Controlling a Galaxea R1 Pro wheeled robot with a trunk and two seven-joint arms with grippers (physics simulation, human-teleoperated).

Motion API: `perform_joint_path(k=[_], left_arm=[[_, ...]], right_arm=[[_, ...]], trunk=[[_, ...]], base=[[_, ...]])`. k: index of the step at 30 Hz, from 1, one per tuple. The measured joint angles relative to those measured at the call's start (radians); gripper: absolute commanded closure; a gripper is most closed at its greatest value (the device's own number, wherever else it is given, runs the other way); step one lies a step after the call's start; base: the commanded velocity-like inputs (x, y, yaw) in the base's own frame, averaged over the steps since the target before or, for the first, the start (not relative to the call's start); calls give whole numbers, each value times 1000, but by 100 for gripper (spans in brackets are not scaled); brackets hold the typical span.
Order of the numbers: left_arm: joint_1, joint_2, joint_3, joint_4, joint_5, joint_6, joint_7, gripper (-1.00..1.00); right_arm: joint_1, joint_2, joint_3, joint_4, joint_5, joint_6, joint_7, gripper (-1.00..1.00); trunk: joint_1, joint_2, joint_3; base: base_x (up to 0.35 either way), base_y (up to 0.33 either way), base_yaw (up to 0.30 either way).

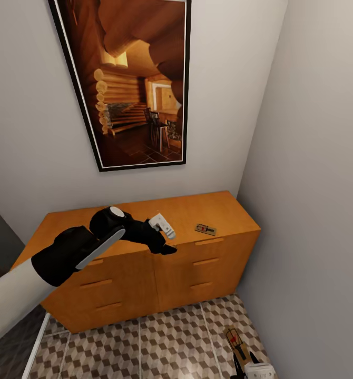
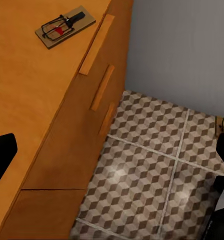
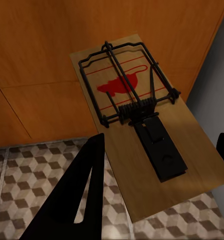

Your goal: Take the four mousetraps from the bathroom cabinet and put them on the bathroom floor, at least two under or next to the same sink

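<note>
Right end effector (image 3: 157,170) grips a mousetrap (image 3: 137,125) over the bathroom floor (image 3: 31,170); left end effector's (image 1: 165,237) opening unclear

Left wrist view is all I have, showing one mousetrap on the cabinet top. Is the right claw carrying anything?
Observer: Yes, the right claw grips a second mousetrap low over the bathroom floor.
Operator: Any more traps up on the cabinet?
Observer: The head view takes in most of the top of the cabinet, with one mousetrap on it.
Operator: Where is my left claw?
Observer: The left claw hovers open above the cabinet top, apart from the mousetrap, on the robot's left of it.
</note>
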Motion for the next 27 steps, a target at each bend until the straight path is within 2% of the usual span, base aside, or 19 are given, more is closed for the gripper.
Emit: perform_joint_path(k=[3, 6, 7, 10, 13, 14, 16, 17, 18, 19, 23, 27], left_arm=[[0, -5, -68, 22, -22, -2, 3, -100], [0, -37, -143, 119, -98, -34, 2, -100], [0, -46, -155, 158, -122, -63, -1, -100], [0, -53, -160, 212, -151, -153, -18, -100], [0, -47, -144, 225, -163, -200, -99, -100], [0, -43, -125, 226, -166, -209, -143, -100], [0, -38, -64, 222, -171, -219, -232, -100], [0, -37, -47, 221, -172, -220, -253, -100], [0, -36, -6, 217, -174, -223, -301, -100], [0, -36, 13, 214, -175, -224, -325, -100], [0, -35, 38, 186, -176, -225, -359, -100], [0, -34, 45, 151, -176, -225, -369, -100]], right_arm=[[0, 0, 0, 0, 0, 6, 0, 100], [0, 0, 0, 0, 0, 9, 0, 100], [0, 0, 0, 0, 0, 9, 0, 100], [0, 0, 0, 0, 0, 9, 0, 100], [0, 0, 0, 0, 0, 9, 0, 100], [0, -1, 0, 0, 0, 9, 0, 100], [0, -1, 0, 0, 0, 9, 0, 100], [0, -1, 0, 0, 0, 9, 0, 100], [0, -1, 0, 0, 0, 9, 0, 100], [0, -1, 0, 0, 0, 9, 0, 100], [0, -1, 0, 0, 0, 9, 0, 100], [0, -1, 0, 0, 0, 9, 0, 100]], trunk=[[0, 0, 0], [0, 0, 0], [0, 0, 0], [0, 0, 0], [0, 0, 0], [0, 0, 0], [0, 0, 0], [0, 0, 0], [0, 0, 0], [0, 0, 0], [0, 0, 0], [0, 0, 0]], base=[[0, 0, 0], [0, 0, 0], [0, 0, 0], [0, 0, 0], [0, 0, 0], [0, 0, 0], [0, 0, 0], [0, 0, 0], [0, 0, 0], [0, 0, 0], [0, 0, 0], [0, 0, 0]])
